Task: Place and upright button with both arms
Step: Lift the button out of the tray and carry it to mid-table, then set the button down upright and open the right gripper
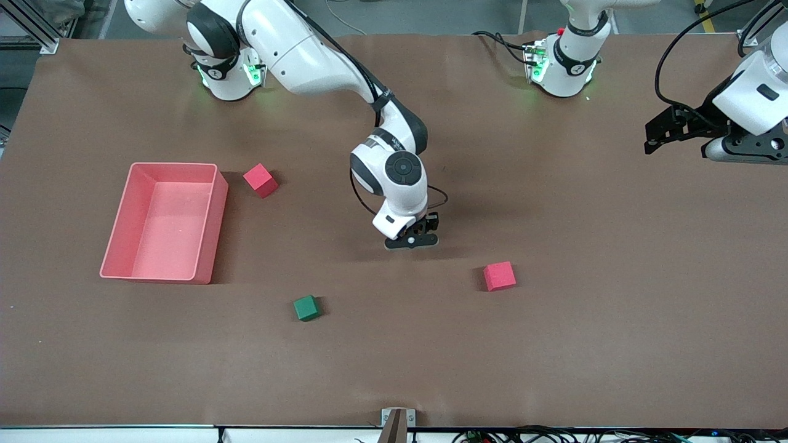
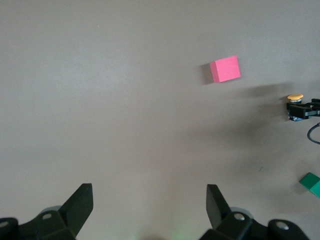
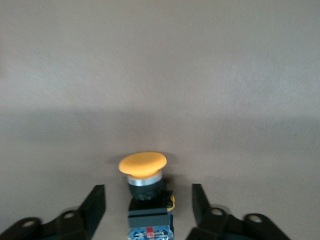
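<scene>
Front view is showing the brown worktop (image 1: 554, 344) carrying a pink tray (image 1: 161, 274). The right pincer (image 1: 411, 241) is sitting low at the worktop's middle, fingers spread beside the button lying on its side, not pinching it. The left pincer (image 1: 662, 132) is waiting spread above the left arm's end.

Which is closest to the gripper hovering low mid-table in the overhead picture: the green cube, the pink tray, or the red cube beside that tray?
From the right gripper, open around the button:
1. Green cube, nearer the camera.
2. Red cube, beside the tray.
3. Pink tray, toward the right arm's end.
</scene>
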`<control>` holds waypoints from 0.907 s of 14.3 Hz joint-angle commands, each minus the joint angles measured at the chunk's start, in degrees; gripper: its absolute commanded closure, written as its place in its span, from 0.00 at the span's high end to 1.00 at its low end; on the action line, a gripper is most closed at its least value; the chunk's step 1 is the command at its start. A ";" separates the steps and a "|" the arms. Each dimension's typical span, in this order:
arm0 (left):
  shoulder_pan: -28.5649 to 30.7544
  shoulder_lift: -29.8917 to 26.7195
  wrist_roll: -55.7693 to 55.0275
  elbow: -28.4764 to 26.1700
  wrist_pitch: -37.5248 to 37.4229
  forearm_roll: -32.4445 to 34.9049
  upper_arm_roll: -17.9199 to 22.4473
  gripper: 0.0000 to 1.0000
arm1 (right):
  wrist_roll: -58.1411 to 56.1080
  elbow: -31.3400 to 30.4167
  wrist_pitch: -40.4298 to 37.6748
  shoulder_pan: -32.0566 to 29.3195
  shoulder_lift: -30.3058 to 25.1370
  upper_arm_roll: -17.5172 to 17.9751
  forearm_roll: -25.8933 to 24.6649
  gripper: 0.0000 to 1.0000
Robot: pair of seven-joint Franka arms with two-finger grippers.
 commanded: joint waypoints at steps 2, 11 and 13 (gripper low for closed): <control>0.15 -0.41 0.09 0.00 0.11 0.95 -0.18 1.00 | 0.45 -0.20 -9.25 -3.03 -7.29 -0.26 0.74 1.00; -3.88 9.06 -10.34 -0.09 8.62 -2.21 -1.93 1.00 | -3.83 -0.99 -39.07 -21.74 -32.00 -0.26 0.91 1.00; -8.00 12.66 -15.80 -0.70 12.92 -1.95 -1.93 1.00 | -10.08 -0.99 -43.47 -27.28 -35.25 -0.26 0.92 1.00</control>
